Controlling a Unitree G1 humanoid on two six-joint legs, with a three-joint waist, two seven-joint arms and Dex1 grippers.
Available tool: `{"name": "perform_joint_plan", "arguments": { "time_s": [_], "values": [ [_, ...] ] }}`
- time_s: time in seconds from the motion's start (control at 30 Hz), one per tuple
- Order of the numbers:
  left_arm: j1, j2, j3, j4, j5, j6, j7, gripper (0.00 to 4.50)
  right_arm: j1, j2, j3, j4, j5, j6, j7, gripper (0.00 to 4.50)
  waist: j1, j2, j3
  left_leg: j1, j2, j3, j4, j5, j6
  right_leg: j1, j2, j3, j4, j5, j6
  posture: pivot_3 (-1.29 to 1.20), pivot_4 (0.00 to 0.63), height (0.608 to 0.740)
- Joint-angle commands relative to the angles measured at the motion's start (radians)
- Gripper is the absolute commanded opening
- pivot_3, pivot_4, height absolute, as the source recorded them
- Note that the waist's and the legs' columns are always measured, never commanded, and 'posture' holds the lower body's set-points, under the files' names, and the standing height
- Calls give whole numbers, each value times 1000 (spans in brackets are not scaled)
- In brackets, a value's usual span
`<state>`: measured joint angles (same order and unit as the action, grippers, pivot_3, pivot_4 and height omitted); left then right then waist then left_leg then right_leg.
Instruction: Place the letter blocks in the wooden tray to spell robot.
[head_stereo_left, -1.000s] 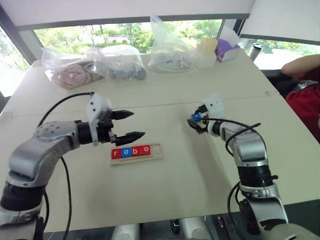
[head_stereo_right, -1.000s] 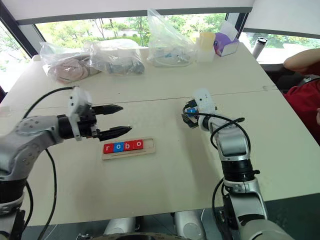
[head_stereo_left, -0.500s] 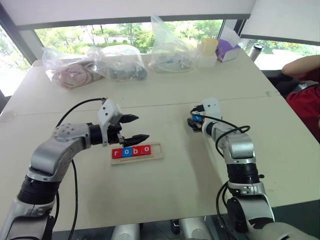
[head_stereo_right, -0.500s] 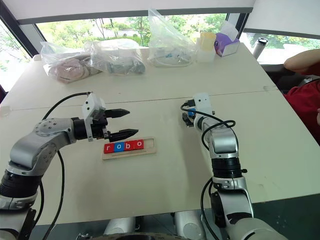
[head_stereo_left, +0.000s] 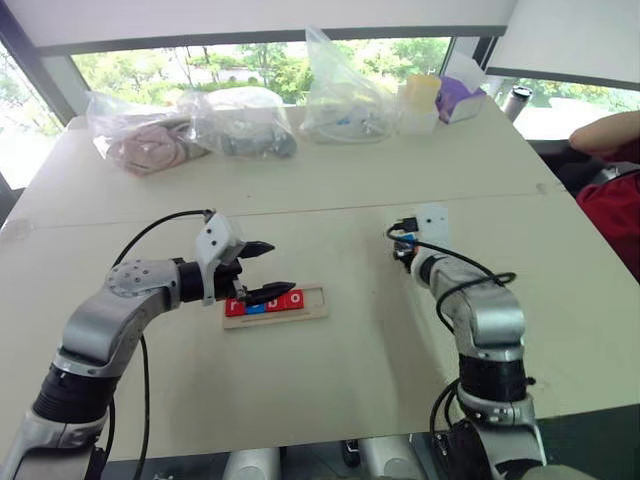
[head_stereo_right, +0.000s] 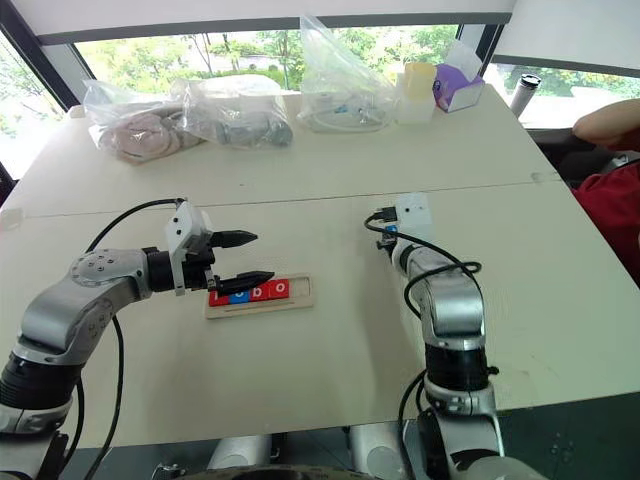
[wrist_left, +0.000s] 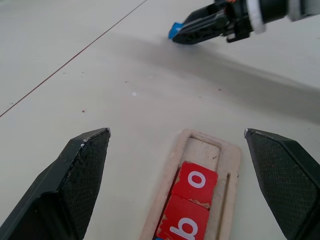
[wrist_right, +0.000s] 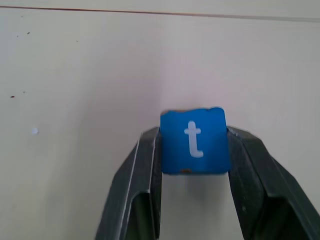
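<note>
The wooden tray (head_stereo_left: 313, 297) lies on the table in front of me. It holds a row of letter blocks (head_stereo_right: 255, 291), with a red o (wrist_left: 196, 181) last in the row, a red b (wrist_left: 182, 222) before it, and a bare slot past the o. My left gripper (head_stereo_left: 282, 267) hovers open just above the tray's left part and hides some of the blocks. To the right, my right gripper (wrist_right: 195, 132) is shut on a blue t block (wrist_right: 194, 142), just above the tabletop. The left wrist view also shows that block (wrist_left: 173, 31).
Several clear plastic bags (head_stereo_left: 240, 120) line the table's far edge, with a white container (head_stereo_left: 418, 100) and a purple box (head_stereo_left: 462, 98) at the far right. A person's arm in a red sleeve (head_stereo_left: 612, 135) rests beyond the table's right edge. A seam (head_stereo_left: 330, 207) crosses the tabletop.
My right gripper closed on the blue t block. My left gripper sank a little toward the tray, still open.
</note>
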<state>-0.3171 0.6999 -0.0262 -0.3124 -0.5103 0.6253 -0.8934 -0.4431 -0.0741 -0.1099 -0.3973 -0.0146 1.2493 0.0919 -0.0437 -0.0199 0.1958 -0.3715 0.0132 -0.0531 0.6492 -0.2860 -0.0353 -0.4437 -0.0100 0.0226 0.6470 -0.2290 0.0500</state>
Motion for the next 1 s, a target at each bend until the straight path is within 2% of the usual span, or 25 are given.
{"name": "perform_joint_plan", "arguments": {
  "time_s": [0.03, 0.13, 0.33, 0.4, 0.43, 0.53, 0.57, 0.63, 0.7, 0.77, 0.9, 0.97, 1.0],
  "values": [
    [-16, -1, -3, -17, 2, -15, -12, 4500, 12, 90, -59, -251, 25, 280, -16, 1193, -1, 0, 0, 0, 0, -1, 0, 0, 0, -1, 0, 0, 0, 0, 0, 0, 150, 740],
    [-42, -9, -18, 5, 7, -18, -27, 4500, 15, 161, -86, -324, 5, 364, -45, 1193, 0, 0, 0, 0, 0, -2, 0, 0, 0, 0, 0, -2, 0, 0, 0, 0, 150, 740],
    [-80, -26, -53, 50, 50, -49, -36, 4500, 54, 233, -87, -327, 6, 365, -71, 1193, -1, 0, 0, -1, 0, -1, 0, 0, 0, 0, -1, -3, -1, 0, -1, 0, 150, 740],
    [-84, -31, -52, 58, 51, -53, -44, 4500, 57, 241, -87, -321, 13, 365, -70, 2223, -1, 0, 0, -1, 0, -1, 0, 0, 0, 0, -1, -3, -1, 0, -1, 0, 150, 740],
    [-84, -34, -50, 60, 50, -53, -47, 4500, 59, 242, -89, -315, 13, 365, -70, 2567, -2, 0, 0, -1, 0, -1, 0, 0, 0, 0, -1, -3, -1, 0, -1, 0, 150, 740],
    [-80, -36, -47, 70, 55, -63, -53, 4500, 56, 200, -76, -310, 12, 365, -67, 4138, -2, 0, 0, -1, 0, -2, -1, 0, 0, 0, 0, -3, -1, 0, -1, 0, 150, 740],
    [-79, -35, -45, 73, 56, -66, -54, 4500, 44, 164, -71, -315, 15, 365, -59, 4477, -1, 0, 0, -1, 0, -2, -1, 0, 0, 0, 0, -3, -1, 0, -1, 0, 150, 740],
    [-80, -33, -42, 74, 57, -68, -55, 4500, 15, 62, -49, -322, 31, 365, -26, 4477, -1, 1, 0, -1, 0, -2, -1, 0, 0, 0, -1, -3, -1, 0, -1, 0, 150, 740],
    [-79, -27, -36, 70, 55, -66, -61, 4500, -9, -99, 12, -327, 64, 339, 36, 4477, -1, 1, 0, -1, -1, -1, 0, 0, 0, 0, -2, -3, -2, -1, -1, 0, 150, 740],
    [-75, -6, -27, 52, 40, -49, -82, 4500, -29, -262, 39, -298, 105, 203, 145, 4477, -1, 0, 0, -1, -2, 0, 0, 0, 0, 0, -2, -3, -3, -1, -3, 0, 150, 740],
    [-57, 75, -23, -28, -13, 12, -162, 4500, 16, -501, 1, -169, 266, -166, 534, 4477, -4, 0, 0, -1, -2, -1, -1, 0, 0, 1, 0, -3, -6, -1, 0, 0, 150, 740],
    [-35, 168, -70, -106, 8, 9, -236, 4500, 106, -644, 6, -49, 302, -424, 795, 4477, -2, 0, 0, -2, 0, -1, -2, -1, 2, 1, 1, -4, -8, -1, 1, 0, 150, 740],
    [-33, 195, -81, -136, 7, 13, -257, 4500, 123, -687, 9, 28, 308, -513, 872, 4477, -1, 0, 1, -1, 0, -2, -3, -2, 3, 2, 1, -4, -9, -1, 1, 0, 150, 740]
  ]
}}
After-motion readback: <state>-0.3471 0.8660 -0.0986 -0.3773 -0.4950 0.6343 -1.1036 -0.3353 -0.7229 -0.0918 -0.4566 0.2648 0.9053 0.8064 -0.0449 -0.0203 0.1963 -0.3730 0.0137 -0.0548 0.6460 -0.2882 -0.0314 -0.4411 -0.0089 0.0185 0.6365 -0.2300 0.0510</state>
